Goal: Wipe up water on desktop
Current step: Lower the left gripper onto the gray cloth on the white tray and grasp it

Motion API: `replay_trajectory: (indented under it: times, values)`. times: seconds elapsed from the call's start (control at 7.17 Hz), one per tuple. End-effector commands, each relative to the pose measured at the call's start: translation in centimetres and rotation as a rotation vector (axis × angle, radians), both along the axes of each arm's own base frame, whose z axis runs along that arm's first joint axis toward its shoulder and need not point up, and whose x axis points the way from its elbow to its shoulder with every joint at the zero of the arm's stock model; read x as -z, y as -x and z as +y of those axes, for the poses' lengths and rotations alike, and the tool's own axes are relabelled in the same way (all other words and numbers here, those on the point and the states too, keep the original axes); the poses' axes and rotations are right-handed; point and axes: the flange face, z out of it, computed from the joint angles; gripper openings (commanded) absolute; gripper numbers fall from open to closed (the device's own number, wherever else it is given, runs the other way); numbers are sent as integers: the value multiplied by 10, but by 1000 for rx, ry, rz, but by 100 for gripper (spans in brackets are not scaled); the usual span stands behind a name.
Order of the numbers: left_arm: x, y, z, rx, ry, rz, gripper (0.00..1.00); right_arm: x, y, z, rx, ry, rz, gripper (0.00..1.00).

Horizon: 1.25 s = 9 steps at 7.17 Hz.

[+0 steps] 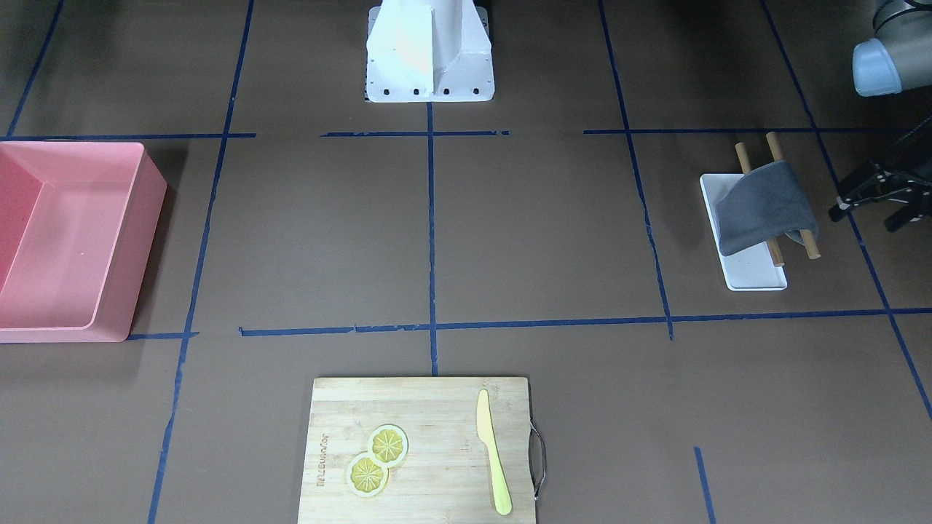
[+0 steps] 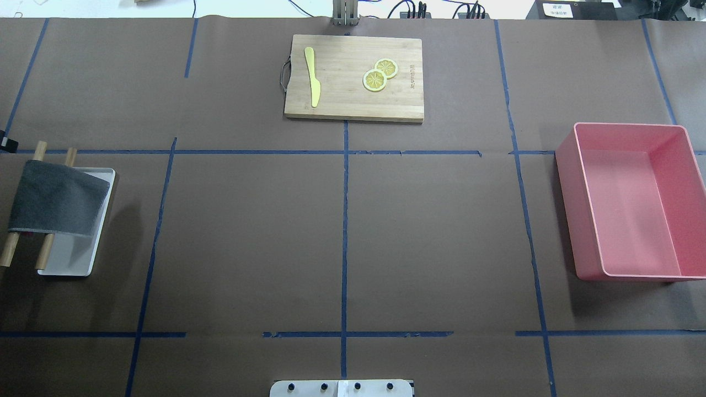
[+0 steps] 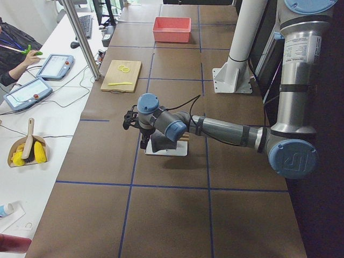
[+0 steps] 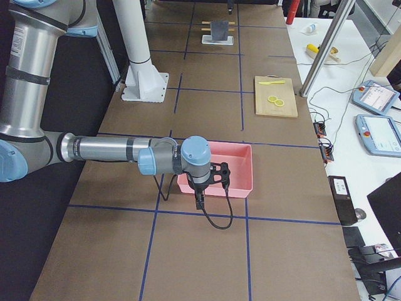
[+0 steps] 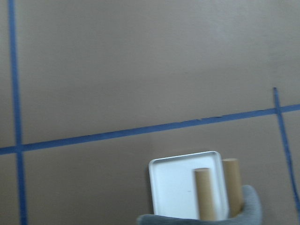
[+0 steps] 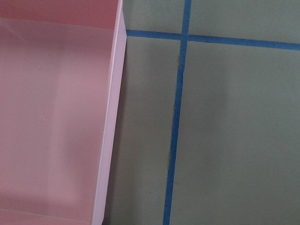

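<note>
The desktop (image 2: 248,237) is a matte brown surface crossed by dark-blue tape lines; I see no water on it. A grey cloth (image 2: 55,205) hangs over two wooden rods (image 2: 44,255) on a white tray (image 2: 71,263) at the robot's left; it also shows in the front-facing view (image 1: 764,207). My left gripper (image 1: 864,220) hovers just beside the cloth, jaws apart and empty; the left wrist view shows the tray (image 5: 173,187) and the cloth's edge (image 5: 248,211). My right gripper (image 4: 216,175) hangs over the pink bin's near edge; it is open.
A pink bin (image 2: 634,201) stands at the robot's right, with nothing in it. A bamboo cutting board (image 2: 353,77) at the far middle holds a yellow knife (image 2: 312,77) and two lemon slices (image 2: 379,74). The white robot base (image 1: 429,51) stands at the near middle.
</note>
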Motion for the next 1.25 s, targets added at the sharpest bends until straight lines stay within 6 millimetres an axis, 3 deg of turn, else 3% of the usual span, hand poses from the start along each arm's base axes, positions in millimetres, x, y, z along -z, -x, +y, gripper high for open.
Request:
replay_trajectory:
  times: [0.0,0.42,0.56,0.84,1.12]
  values:
    - [0,-25,13,-32,29,5,100,-1,0,0,0,3,0,100]
    - [-9,-31,22,-35,62,0,92,-2,0,0,1,3,0,100]
    - [-9,-31,22,-33,65,0,80,-2,0,0,1,3,0,100]
    - [-9,-31,22,-33,68,0,40,-2,0,0,1,4,0,100]
    - [-8,-32,22,-34,70,1,34,-2,0,0,1,4,0,100]
